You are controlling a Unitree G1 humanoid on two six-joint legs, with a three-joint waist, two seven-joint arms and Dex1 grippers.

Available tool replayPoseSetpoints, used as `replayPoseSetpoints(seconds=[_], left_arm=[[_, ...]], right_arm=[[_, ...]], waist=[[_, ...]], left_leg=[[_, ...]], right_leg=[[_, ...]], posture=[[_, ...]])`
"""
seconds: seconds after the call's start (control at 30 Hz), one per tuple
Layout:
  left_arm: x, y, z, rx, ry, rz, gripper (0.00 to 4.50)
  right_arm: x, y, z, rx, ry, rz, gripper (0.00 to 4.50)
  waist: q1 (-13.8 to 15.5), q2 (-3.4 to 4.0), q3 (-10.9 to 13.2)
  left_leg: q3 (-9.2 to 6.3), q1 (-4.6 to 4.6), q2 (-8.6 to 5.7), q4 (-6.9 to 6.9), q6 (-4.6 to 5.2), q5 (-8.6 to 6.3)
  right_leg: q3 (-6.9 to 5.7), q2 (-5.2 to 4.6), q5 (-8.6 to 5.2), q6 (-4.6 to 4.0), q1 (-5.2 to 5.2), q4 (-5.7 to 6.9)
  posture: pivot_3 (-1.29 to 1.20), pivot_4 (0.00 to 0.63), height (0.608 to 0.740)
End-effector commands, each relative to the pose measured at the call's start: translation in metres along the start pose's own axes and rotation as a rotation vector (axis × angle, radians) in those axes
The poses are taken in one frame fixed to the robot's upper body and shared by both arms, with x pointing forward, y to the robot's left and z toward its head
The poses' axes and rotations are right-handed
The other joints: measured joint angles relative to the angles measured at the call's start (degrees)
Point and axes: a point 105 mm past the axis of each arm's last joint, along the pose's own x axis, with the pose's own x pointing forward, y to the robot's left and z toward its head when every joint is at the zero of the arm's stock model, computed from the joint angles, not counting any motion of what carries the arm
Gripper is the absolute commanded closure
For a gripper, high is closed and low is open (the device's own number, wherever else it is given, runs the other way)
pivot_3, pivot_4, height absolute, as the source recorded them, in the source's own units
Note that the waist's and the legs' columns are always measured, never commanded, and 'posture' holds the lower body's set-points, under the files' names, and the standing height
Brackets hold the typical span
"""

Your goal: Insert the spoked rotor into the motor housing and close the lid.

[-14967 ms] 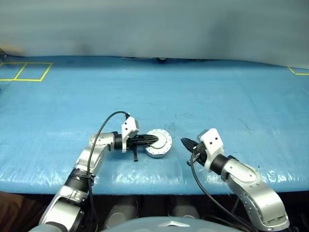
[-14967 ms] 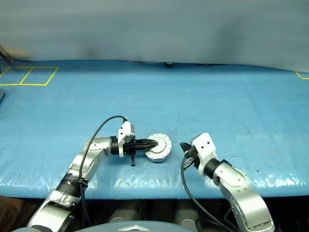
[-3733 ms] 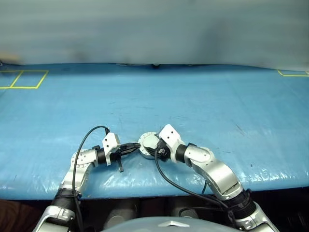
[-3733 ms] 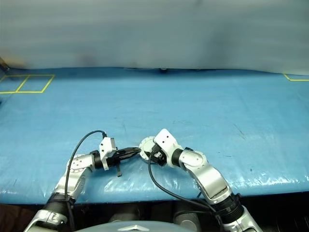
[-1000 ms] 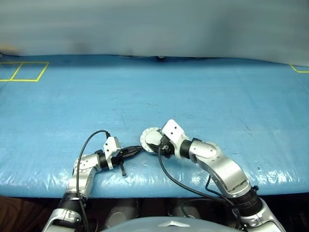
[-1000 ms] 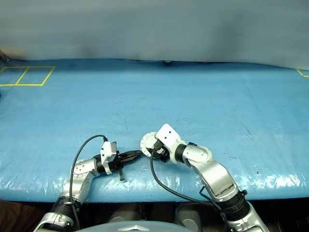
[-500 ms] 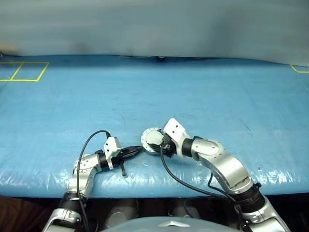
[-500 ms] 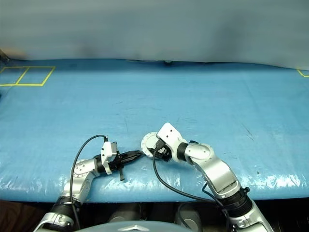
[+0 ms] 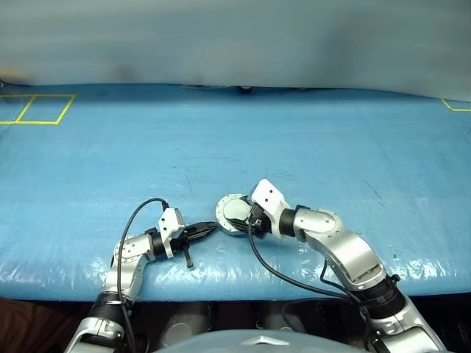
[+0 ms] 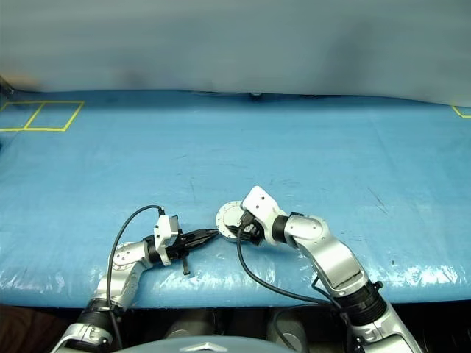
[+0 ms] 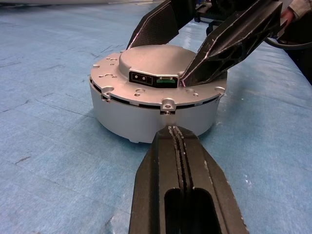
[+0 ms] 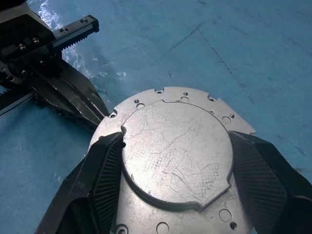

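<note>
Lower centre of the head views, on blue table cover (image 9: 309,140): motor housing (image 9: 234,215), closed, lid (image 12: 176,152) down flat on top, plain grey scratched face up, ring of small holes round the flange. Spoked rotor not seen.

Right gripper (image 12: 178,168) spread wide, one finger on each side of the raised lid disc, pads (image 12: 108,165) against its rim, clasping it from above and from the right of frame.

Left gripper (image 9: 207,230) pressed together, nothing between the fingers, lying low and level from the left of frame, tips just at the housing's side wall below a small flange lug; contact not certain.

Black cables (image 9: 140,213) looping from both wrists. Yellow tape squares (image 9: 37,109) at upper left of frame.
</note>
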Motion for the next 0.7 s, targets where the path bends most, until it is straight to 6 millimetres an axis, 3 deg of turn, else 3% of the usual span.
replayPoseSetpoints(seconds=[0.03, 0.7], left_arm=[[-0.003, -0.005, -0.01, -0.035, 0.035, 0.0, 4.5], [-0.004, -0.004, -0.01, -0.037, 0.033, 0.008, 4.5]], right_arm=[[0.0, -0.001, -0.01, 0.002, 0.04, 0.008, 1.49], [0.006, 0.002, -0.051, 0.118, 0.187, 0.005, 1.49]], waist=[[0.0, 0.0, 0.0], [-0.1, 0.1, -0.6]], left_leg=[[0.0, 0.0, 0.0, 0.01, 0.0, 0.0], [0.0, 0.32, 0.01, 0.05, 0.02, -0.06]], right_leg=[[0.0, 0.0, 0.0, 0.0, 0.01, 0.0], [0.0, 0.01, -0.04, 0.08, 0.35, -0.02]], posture=[[0.0, 0.15, 0.74], [0.0, 0.15, 0.74]])
